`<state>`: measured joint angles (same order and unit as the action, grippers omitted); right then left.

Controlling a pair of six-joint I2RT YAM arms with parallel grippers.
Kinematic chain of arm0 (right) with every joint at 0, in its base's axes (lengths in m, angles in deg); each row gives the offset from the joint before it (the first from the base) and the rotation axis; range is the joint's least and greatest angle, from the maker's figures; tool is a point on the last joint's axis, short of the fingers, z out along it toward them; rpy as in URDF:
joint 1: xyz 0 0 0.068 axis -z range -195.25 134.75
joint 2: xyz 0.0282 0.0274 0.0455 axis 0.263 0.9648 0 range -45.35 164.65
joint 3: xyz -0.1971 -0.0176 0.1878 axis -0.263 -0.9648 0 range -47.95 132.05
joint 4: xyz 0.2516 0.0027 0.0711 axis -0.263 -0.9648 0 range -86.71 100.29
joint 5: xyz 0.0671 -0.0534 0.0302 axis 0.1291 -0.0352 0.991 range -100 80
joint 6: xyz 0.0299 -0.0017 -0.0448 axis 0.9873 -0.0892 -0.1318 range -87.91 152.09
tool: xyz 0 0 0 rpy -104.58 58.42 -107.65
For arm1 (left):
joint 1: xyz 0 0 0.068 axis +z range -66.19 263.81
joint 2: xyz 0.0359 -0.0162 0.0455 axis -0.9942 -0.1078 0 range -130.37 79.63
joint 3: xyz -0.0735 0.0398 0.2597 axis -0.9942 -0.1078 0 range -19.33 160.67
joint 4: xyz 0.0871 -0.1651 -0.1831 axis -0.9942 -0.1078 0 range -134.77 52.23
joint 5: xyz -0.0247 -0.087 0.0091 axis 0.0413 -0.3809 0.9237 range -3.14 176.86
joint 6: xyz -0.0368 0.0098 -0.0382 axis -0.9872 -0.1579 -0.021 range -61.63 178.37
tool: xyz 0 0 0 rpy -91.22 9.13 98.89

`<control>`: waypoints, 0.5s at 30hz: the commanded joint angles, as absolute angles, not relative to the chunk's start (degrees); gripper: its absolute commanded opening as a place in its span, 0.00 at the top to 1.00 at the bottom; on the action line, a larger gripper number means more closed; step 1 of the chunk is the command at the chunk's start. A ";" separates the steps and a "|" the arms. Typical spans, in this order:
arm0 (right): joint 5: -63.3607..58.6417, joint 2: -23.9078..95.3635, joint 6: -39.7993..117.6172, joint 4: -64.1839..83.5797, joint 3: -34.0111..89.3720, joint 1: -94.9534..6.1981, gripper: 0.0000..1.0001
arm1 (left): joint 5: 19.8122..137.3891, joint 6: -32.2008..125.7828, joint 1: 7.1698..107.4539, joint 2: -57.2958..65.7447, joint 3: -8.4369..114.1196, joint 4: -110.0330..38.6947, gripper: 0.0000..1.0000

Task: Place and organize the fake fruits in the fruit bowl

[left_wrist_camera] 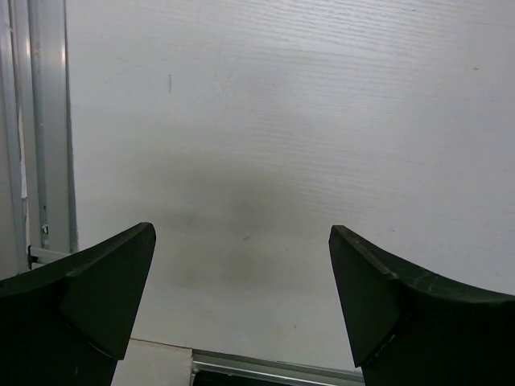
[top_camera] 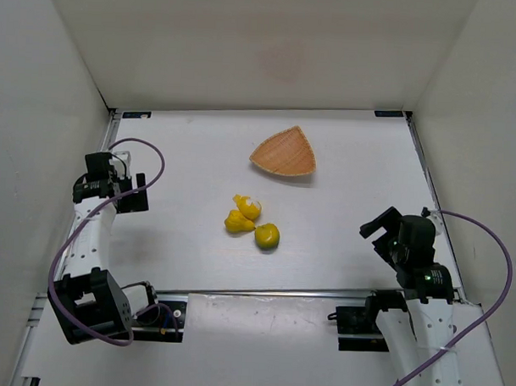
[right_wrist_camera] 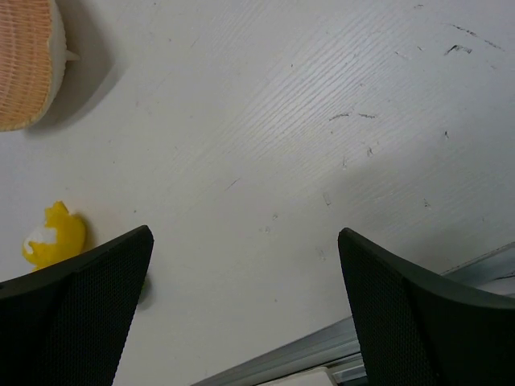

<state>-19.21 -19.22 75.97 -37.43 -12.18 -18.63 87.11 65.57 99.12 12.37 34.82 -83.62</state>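
Left gripper (left_wrist_camera: 241,233) and right gripper (right_wrist_camera: 245,239): jaws spread wide, holding nothing. The right one would best straddle the nearby yellow-green fruit (top_camera: 267,236) squarely.

A white, faintly grained table (top_camera: 343,171) sits boxed in by plain off-white panels: a back wall (top_camera: 271,49), a left wall (top_camera: 31,134) and a right wall (top_camera: 490,108). A metal rail (top_camera: 271,291) runs along its near edge. Soft, even light.

Bright even overhead light, soft shadows, sharp focus (dark fingers slightly blurred up close)
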 commanded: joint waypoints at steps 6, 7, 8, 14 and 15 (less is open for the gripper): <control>-10.80 -9.34 66.37 -29.02 -11.75 -23.40 0.00 | 79.48 69.09 98.67 15.21 34.20 -84.97 0.00; -13.66 -7.40 66.37 -27.86 -10.87 -29.69 0.00 | 79.48 69.09 98.66 15.21 34.20 -84.97 0.00; -16.82 -3.12 66.37 -26.98 -9.56 -33.93 0.00 | 79.48 69.09 98.14 15.21 34.20 -84.97 0.00; -31.89 24.53 58.23 -22.06 7.84 -67.43 0.00 | 80.70 68.57 96.38 15.21 33.67 -84.97 0.00; -30.93 27.74 56.81 -20.57 9.51 -69.89 0.00 | 80.71 68.57 96.38 15.21 33.67 -85.49 0.00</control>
<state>-26.64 19.75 63.78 -27.22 3.77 -62.71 81.47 68.24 96.83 13.59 34.25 -84.71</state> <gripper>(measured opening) 0.996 0.998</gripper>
